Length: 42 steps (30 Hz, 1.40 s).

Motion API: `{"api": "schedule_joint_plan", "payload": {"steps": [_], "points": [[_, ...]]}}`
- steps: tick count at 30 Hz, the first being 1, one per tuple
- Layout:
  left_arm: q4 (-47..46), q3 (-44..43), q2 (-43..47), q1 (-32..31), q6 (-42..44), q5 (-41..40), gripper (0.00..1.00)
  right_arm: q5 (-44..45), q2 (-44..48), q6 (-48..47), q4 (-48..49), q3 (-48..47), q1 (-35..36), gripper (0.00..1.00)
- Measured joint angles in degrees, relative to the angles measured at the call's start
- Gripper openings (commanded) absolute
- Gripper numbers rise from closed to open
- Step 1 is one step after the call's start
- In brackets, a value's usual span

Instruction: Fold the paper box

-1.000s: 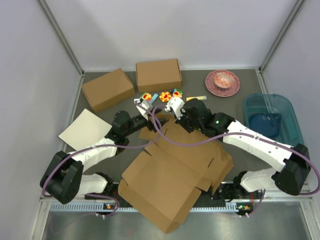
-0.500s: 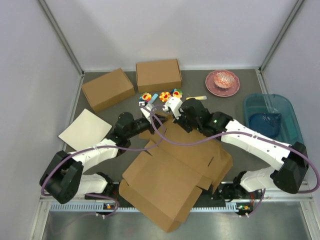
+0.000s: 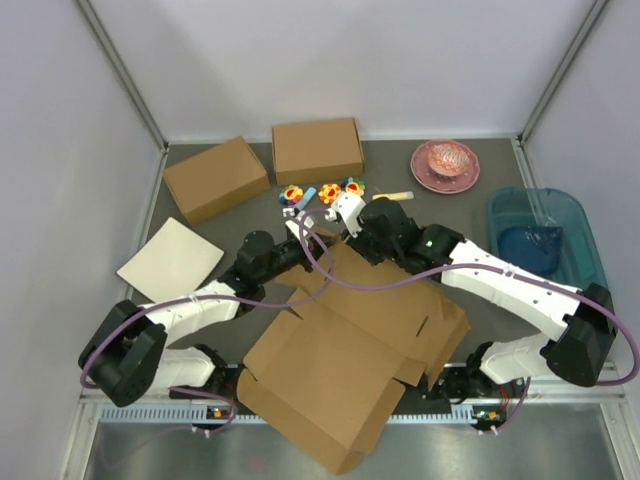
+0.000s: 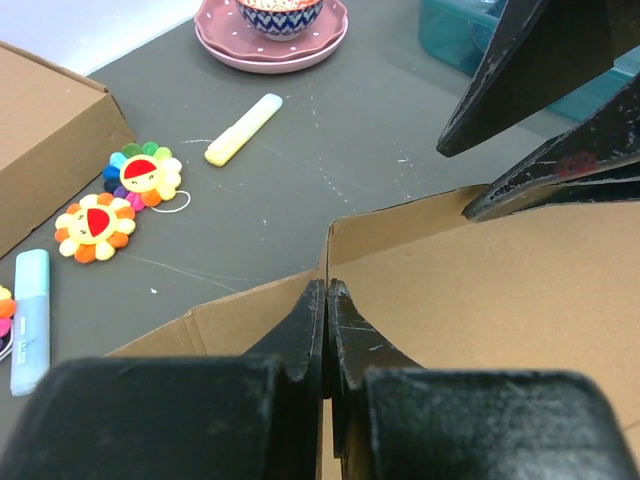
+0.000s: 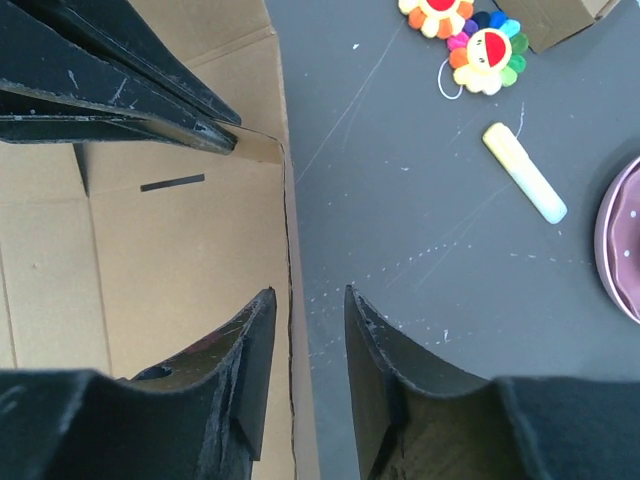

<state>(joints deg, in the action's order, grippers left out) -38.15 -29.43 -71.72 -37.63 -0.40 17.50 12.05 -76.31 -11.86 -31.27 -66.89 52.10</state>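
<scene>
The paper box is a large brown die-cut sheet, partly formed, lying between the arms and reaching past the near table edge. My left gripper is shut on the top edge of a raised back flap, with the cardboard pinched between its fingertips. In the top view the left gripper sits at the sheet's far corner. My right gripper is open and straddles the same upright edge without touching it. It shows in the top view just right of the left one. The left fingers show in the right wrist view.
Two formed cardboard boxes stand at the back. An off-white board lies at the left. Flower toys and a yellow marker lie behind the flap. A pink plate and a teal tub are on the right.
My left gripper has moved in and shut on the flap's edge. My right gripper, shut before, has opened around that edge. The sheet has shifted slightly.
</scene>
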Motion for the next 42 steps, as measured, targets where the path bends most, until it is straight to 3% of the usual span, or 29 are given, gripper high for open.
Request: {"api": "schedule_joint_plan", "payload": {"steps": [21, 24, 30, 36, 37, 38, 40, 42], "points": [[0.07, 1.53, 2.21, 0.00, -0.02, -1.97, 0.00, 0.04, -3.63, 1.84, 3.37, 0.92, 0.02, 0.34], [0.04, 1.70, 2.38, 0.00, -0.02, -1.97, 0.00, -0.07, -3.98, 2.05, 3.74, 1.68, 0.02, 0.29], [0.07, 1.81, 2.60, 0.00, -0.02, -2.01, 0.00, -0.09, -4.44, 2.69, 4.00, 2.75, 0.02, 0.02], [1.22, 1.60, 2.93, -0.20, -0.57, -3.93, 0.05, 1.01, -4.46, 2.64, 4.26, 2.78, 0.26, 0.00], [2.47, 1.14, 3.15, -0.33, -0.87, -4.42, 0.09, 1.36, -4.37, 2.40, 4.24, 2.78, 0.31, 0.00], [4.76, 0.02, 3.39, -0.46, -1.29, -5.16, 0.23, 1.84, -4.22, 2.03, 4.22, 2.78, 0.42, 0.00], [10.34, -3.52, 3.63, -0.74, -2.64, -6.51, 0.39, 3.26, -3.50, 1.07, 4.46, 2.78, 0.63, 0.00], [16.39, -6.86, 4.26, -0.66, -4.15, -8.00, 0.99, 5.79, -1.90, -0.50, 4.31, 2.78, 0.66, 0.00]]}}
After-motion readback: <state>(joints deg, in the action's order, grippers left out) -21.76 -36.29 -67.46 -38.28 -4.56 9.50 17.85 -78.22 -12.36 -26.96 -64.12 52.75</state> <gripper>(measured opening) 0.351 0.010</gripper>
